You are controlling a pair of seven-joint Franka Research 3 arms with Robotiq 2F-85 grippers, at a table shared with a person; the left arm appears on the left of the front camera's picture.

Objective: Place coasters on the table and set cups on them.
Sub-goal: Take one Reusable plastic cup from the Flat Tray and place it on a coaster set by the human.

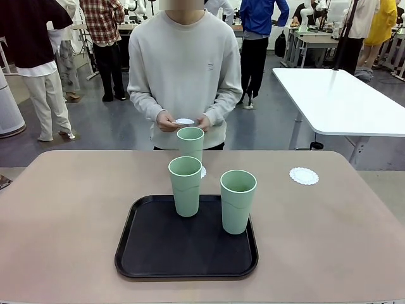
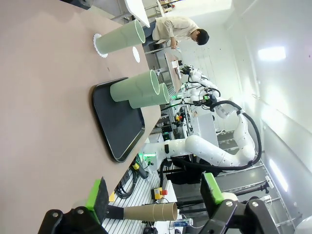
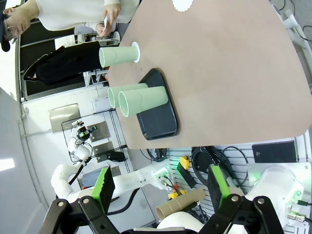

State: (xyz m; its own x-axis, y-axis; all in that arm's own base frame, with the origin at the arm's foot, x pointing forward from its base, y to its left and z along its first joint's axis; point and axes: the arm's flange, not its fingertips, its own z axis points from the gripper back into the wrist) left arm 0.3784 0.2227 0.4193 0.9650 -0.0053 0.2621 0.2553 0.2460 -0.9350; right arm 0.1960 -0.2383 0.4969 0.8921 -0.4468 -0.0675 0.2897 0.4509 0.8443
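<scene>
Three mint-green cups stand upright. One cup sits on a white coaster on the table, just beyond the tray. The other two cups stand on the black tray. A bare coaster lies on the table to the right. The person's hands hold another coaster at the far edge. My left gripper and right gripper hang open off the near side of the table, holding nothing.
A white rectangular table stands at the back right, and people walk behind the person. The beige table has free room left and right of the tray. A cardboard tube lies below the near edge. My right arm shows in the left wrist view.
</scene>
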